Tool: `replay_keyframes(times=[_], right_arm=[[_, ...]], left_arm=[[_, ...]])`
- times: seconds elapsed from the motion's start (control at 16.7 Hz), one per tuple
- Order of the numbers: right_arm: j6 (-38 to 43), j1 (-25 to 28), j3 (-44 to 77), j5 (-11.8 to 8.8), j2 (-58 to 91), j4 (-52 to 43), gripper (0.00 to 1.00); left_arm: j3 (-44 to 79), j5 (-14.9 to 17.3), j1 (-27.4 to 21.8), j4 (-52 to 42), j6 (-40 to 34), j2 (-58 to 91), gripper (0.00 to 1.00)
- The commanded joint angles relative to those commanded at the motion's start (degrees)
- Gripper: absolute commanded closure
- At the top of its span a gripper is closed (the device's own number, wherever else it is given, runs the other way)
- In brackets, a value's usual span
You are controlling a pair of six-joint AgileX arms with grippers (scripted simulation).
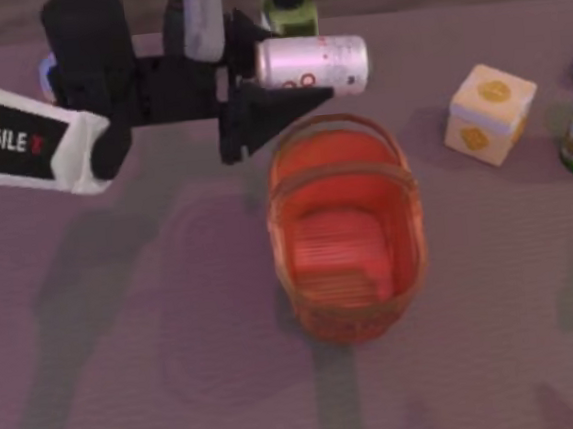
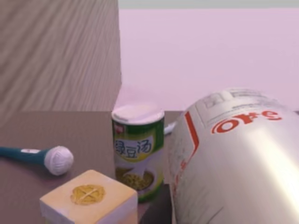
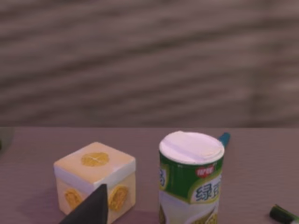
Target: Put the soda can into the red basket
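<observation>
Left gripper (image 1: pixel 274 75), black two-fingered claw clamped on the white-and-silver cylindrical soda can (image 1: pixel 312 65) lying sideways between its fingers, with the oval orange-red woven basket (image 1: pixel 410 254) just beyond its fingertips, nearer the table's front edge, and the cream cube-shaped box (image 1: pixel 489 113) farther right.

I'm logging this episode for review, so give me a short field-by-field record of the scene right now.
left gripper: shut on the white-and-silver soda can, held on its side just beyond the basket's far rim
oval orange-red woven basket: mid-table, nothing inside
right gripper: one dark fingertip in its wrist view; not in the top view
cream cube box with orange motifs: right of the basket
green-labelled white-lidded canister: right edge of the table
task status: can not yet in the basket
</observation>
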Motion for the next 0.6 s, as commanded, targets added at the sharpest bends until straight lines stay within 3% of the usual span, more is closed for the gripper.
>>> replay_keyframes(times=[0.24, 0.54, 0.6], right_arm=[[0.0, 0.0, 0.0, 0.0, 0.0, 0.0, 0.0], [0.0, 0.0, 0.0, 0.0, 0.0, 0.0, 0.0], [0.0, 0.0, 0.0, 0.0, 0.0, 0.0, 0.0]], left_arm=[[-2.3, -0.1, 0.6, 8.7, -0.2, 6.2, 1.0], [-2.6, -0.1, 0.7, 9.8, -0.3, 7.0, 1.0], [-2.6, -0.1, 0.7, 9.8, -0.3, 7.0, 0.92]])
